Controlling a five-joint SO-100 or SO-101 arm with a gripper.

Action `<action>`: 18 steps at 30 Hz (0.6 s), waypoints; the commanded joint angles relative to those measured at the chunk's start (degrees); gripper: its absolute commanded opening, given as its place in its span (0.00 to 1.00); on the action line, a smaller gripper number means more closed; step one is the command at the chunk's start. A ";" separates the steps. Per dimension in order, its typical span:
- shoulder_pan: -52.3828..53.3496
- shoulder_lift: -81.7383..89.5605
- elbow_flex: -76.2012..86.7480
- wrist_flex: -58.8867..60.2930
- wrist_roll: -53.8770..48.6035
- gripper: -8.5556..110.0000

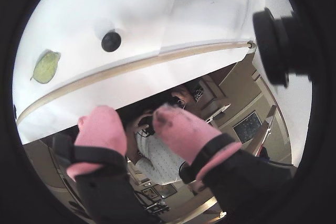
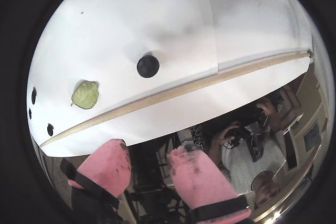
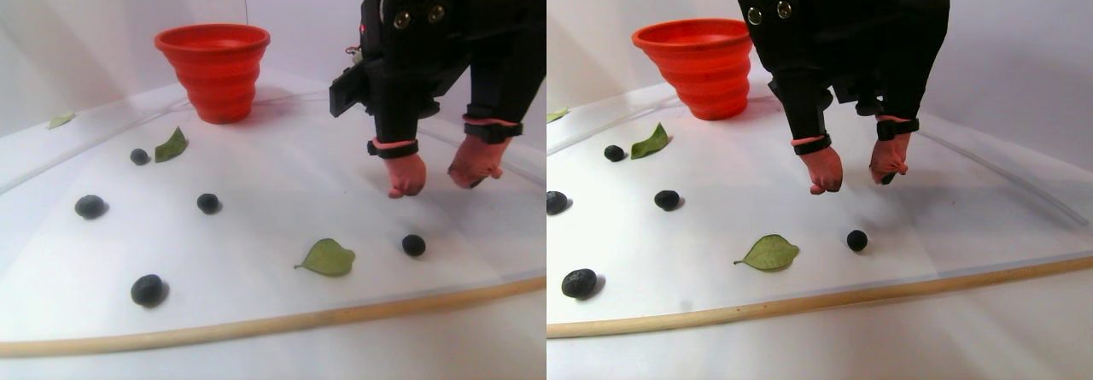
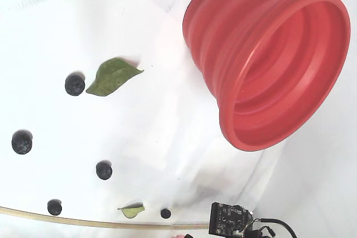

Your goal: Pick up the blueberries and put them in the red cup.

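Observation:
The red cup (image 3: pixel 213 68) stands upright at the back left, and the fixed view shows the cup (image 4: pixel 268 65) empty inside. Several blueberries lie scattered on the white sheet; the nearest blueberry (image 3: pixel 413 244) rests in front of and below my gripper (image 3: pixel 440 179). My gripper hangs just above the sheet, open, with nothing between its pink-covered fingers. In both wrist views that blueberry (image 1: pixel 111 41) (image 2: pixel 148 66) sits ahead of the open gripper (image 1: pixel 135 119) (image 2: pixel 149 156), apart from it. Other blueberries (image 3: pixel 207 202) (image 3: pixel 90 207) (image 3: pixel 148 289) lie further left.
Green leaves lie among the berries: one leaf (image 3: pixel 326 258) left of the nearest berry, another leaf (image 3: pixel 171 146) near the cup. A wooden strip (image 3: pixel 256 324) marks the sheet's front edge. White walls close the back.

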 commanded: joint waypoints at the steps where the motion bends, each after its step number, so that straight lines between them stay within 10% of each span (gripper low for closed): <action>1: 1.76 -1.14 -1.58 -1.49 0.53 0.20; 18: -0.35 -11.07 -0.88 -10.37 0.88 0.20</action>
